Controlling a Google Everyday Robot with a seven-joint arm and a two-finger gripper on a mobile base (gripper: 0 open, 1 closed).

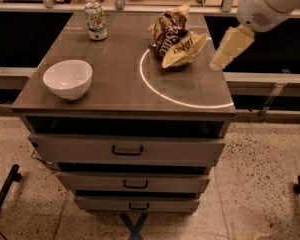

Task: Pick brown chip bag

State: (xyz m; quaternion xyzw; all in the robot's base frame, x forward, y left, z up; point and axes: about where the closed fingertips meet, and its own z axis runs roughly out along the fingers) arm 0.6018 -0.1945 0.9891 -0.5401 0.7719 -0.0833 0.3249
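The brown chip bag [174,36] lies crumpled at the back right of the cabinet top [115,91]. It is dark brown with white lettering and yellow-tan parts with dark print. My gripper [229,48] hangs from the white arm [264,4] at the upper right. It is above the cabinet's right edge, just right of the bag and apart from it. It holds nothing that I can see.
A green-and-white drink can [95,20] stands at the back left. A white bowl [68,78] sits at the front left. A thin bright ring [155,91] curves across the top by the bag. Three drawers [127,150] lie below. A shelf rail runs behind.
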